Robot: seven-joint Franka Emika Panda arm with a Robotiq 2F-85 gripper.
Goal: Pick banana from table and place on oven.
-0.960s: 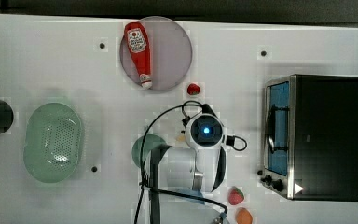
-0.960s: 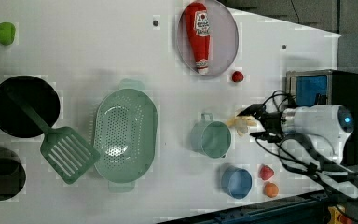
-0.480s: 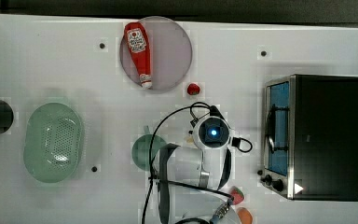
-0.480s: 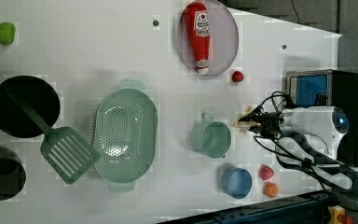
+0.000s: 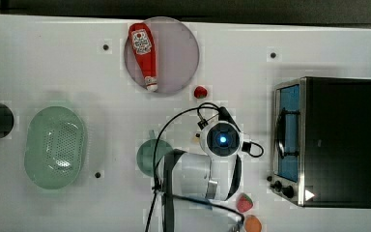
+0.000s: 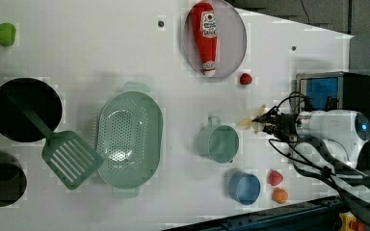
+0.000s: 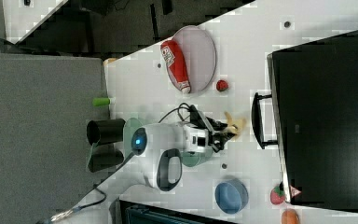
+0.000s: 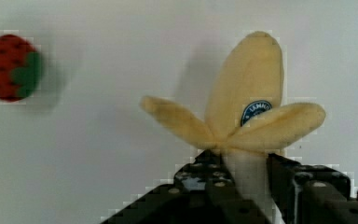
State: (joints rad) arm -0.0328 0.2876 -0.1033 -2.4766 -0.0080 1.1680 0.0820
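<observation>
One gripper (image 8: pixel 247 186) pinches the banana (image 8: pixel 254 107) by its lower stalk, at the wrist view's centre right. We advise lifting straight up off the table (image 5: pixel 53 63), clearing the oven (image 5: pixel 340 140) at the top view's right before crossing.

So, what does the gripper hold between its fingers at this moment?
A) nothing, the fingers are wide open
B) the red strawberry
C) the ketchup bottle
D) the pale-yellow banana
D. In the wrist view the gripper is closed on the lower end of the banana, while a strawberry lies apart on the table.
</observation>
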